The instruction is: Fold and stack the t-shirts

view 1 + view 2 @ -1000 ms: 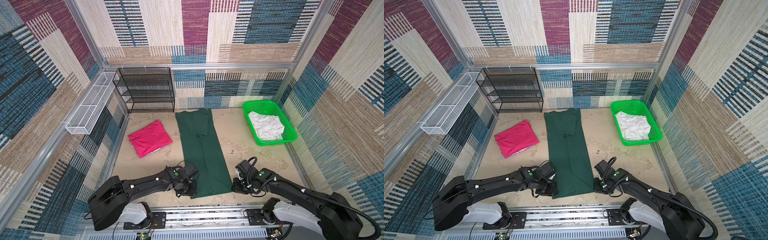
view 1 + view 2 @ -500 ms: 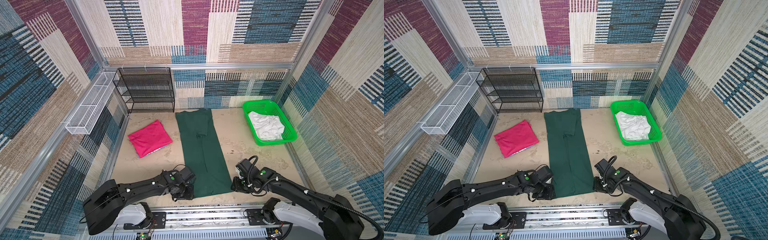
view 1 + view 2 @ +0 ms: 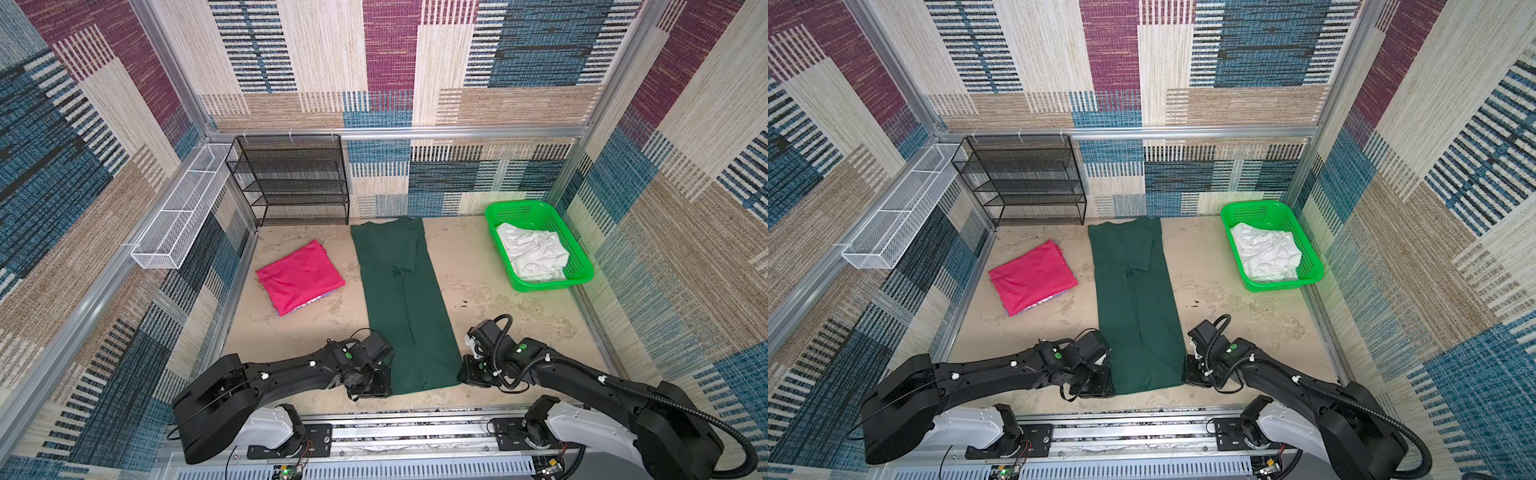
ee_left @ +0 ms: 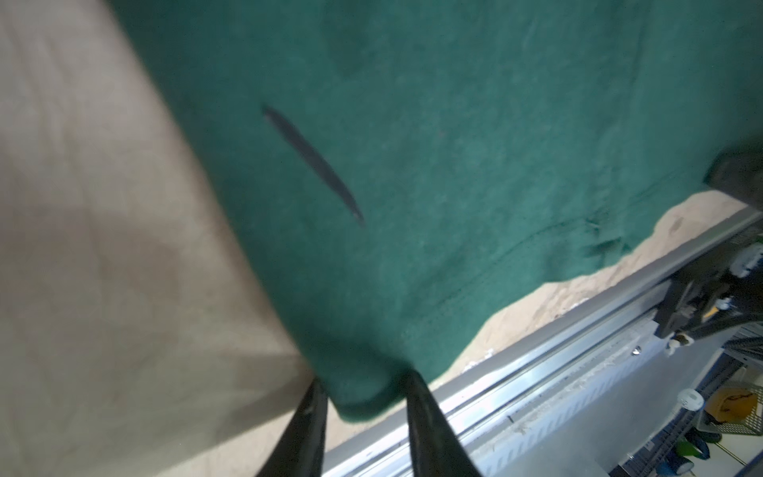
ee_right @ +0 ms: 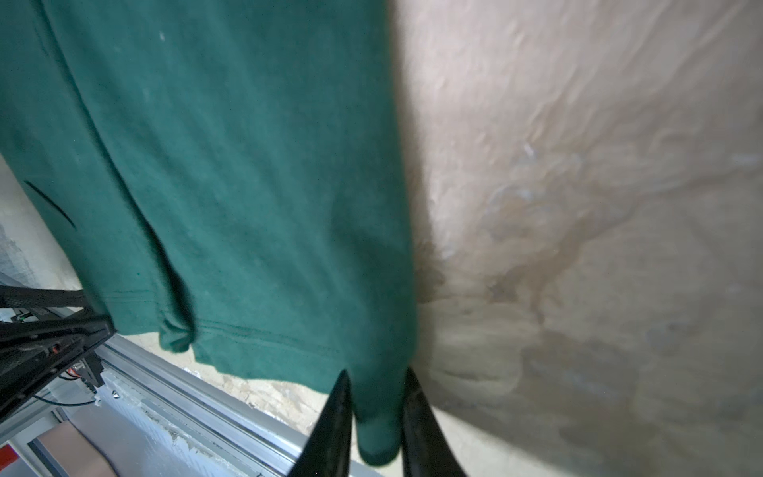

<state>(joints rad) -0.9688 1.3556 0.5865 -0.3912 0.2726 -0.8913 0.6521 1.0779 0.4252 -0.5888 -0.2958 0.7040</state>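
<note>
The dark green t-shirt (image 3: 399, 299) (image 3: 1133, 299) lies as one long narrow strip down the middle of the table, hem at the near edge. My left gripper (image 3: 384, 384) (image 3: 1106, 384) sits at its near left hem corner. In the left wrist view that gripper (image 4: 363, 388) is shut on the corner of the green cloth (image 4: 413, 165). My right gripper (image 3: 463, 372) (image 3: 1187, 374) is at the near right hem corner. In the right wrist view this gripper (image 5: 375, 384) is shut on a pinched fold of the cloth (image 5: 247, 165). The pink t-shirt (image 3: 299, 276) (image 3: 1032, 276) lies folded at the left.
A bright green basket (image 3: 548, 286) holding crumpled white cloth (image 3: 532, 253) stands at the back right. A black mesh rack (image 3: 291, 183) lines the back wall and a white wire tray (image 3: 178, 224) hangs on the left wall. A metal rail (image 3: 395, 417) borders the near edge.
The left gripper has barely shifted at the hem corner. Both pairs of jaws have narrowed onto the green cloth. The right arm has barely shifted.
</note>
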